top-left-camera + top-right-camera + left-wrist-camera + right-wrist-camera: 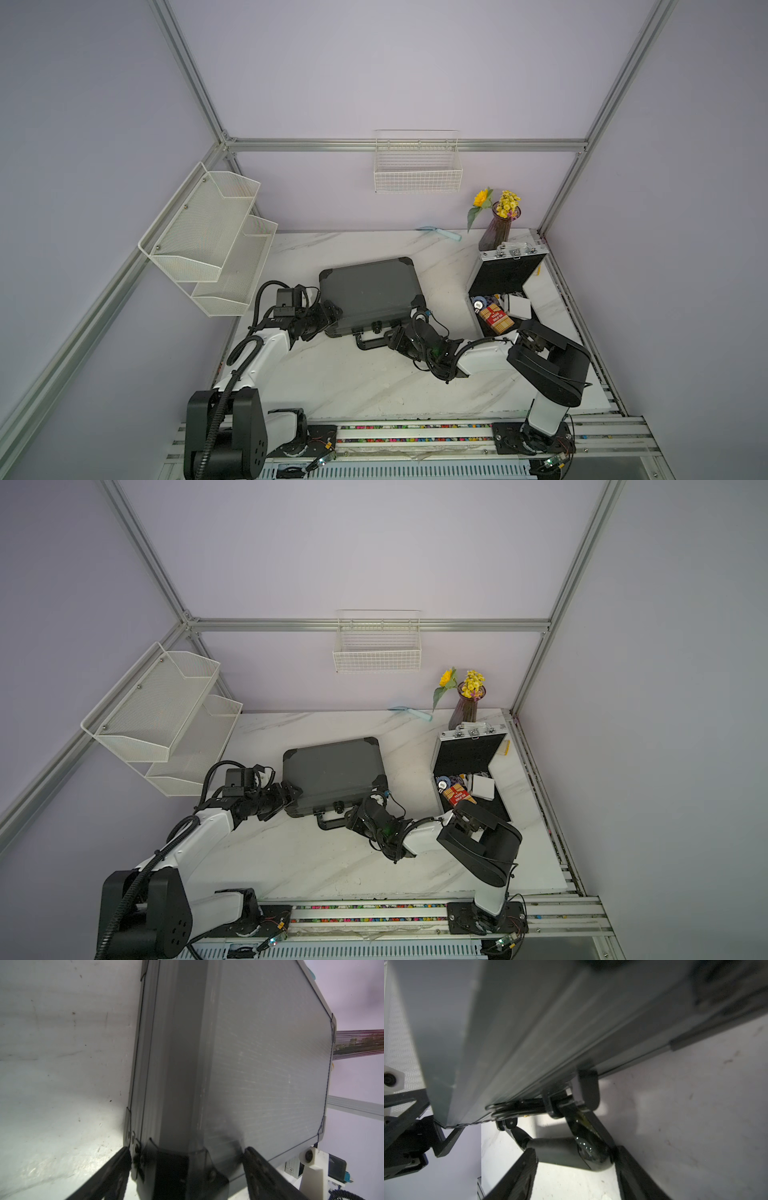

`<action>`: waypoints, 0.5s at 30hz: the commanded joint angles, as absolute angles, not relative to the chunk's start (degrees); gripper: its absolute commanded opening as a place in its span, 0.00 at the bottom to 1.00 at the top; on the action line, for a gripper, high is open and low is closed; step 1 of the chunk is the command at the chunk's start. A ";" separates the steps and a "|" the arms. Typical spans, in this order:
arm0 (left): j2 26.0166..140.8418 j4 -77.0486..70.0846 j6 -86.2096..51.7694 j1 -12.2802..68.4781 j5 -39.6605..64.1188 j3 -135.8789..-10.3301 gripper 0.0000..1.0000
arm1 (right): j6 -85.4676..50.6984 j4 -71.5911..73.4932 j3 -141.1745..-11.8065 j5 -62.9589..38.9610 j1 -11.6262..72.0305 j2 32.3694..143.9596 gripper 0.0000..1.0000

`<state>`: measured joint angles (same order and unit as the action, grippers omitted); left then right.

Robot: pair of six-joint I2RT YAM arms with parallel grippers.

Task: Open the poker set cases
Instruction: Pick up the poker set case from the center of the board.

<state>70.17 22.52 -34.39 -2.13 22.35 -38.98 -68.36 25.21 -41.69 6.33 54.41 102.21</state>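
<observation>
The larger dark grey poker set case point(370, 286) point(334, 771) lies closed mid-table, its black handle point(368, 345) facing the front. My left gripper point(332, 313) point(187, 1153) clamps the case's front-left black-capped corner, one finger under it and one on the lid point(259, 1064). My right gripper point(392, 334) point(574, 1153) is at the right end of the handle point(560, 1151), jaws apart, one fingertip against the handle's bend. The smaller silver case point(505, 274) point(467, 752) stands open at the right, black-lined lid upright.
Chips, a red card box point(496, 319) and a white box lie in the silver case. A vase of yellow flowers point(496, 228) stands behind it. A light blue tool point(440, 233) lies at the back wall. A wire basket point(417, 174) and mesh shelves point(212, 237) hang on the walls.
</observation>
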 commanded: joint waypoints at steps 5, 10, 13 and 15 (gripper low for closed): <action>70.77 22.72 -34.11 -2.50 22.82 -37.53 0.84 | -71.20 33.63 -38.53 5.02 53.96 101.30 0.55; 70.73 22.68 -34.19 -2.46 22.79 -37.44 0.84 | -72.11 36.59 -36.97 5.01 53.96 100.71 0.52; 70.74 22.61 -34.17 -2.46 22.78 -37.36 0.84 | -72.14 37.63 -36.65 5.23 53.97 100.88 0.52; 70.75 22.68 -34.13 -2.47 22.93 -37.43 0.84 | -72.24 38.94 -36.28 5.01 53.97 100.90 0.51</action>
<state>70.24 22.44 -34.41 -2.13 22.41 -38.98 -70.63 33.93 -36.91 5.43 54.08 102.21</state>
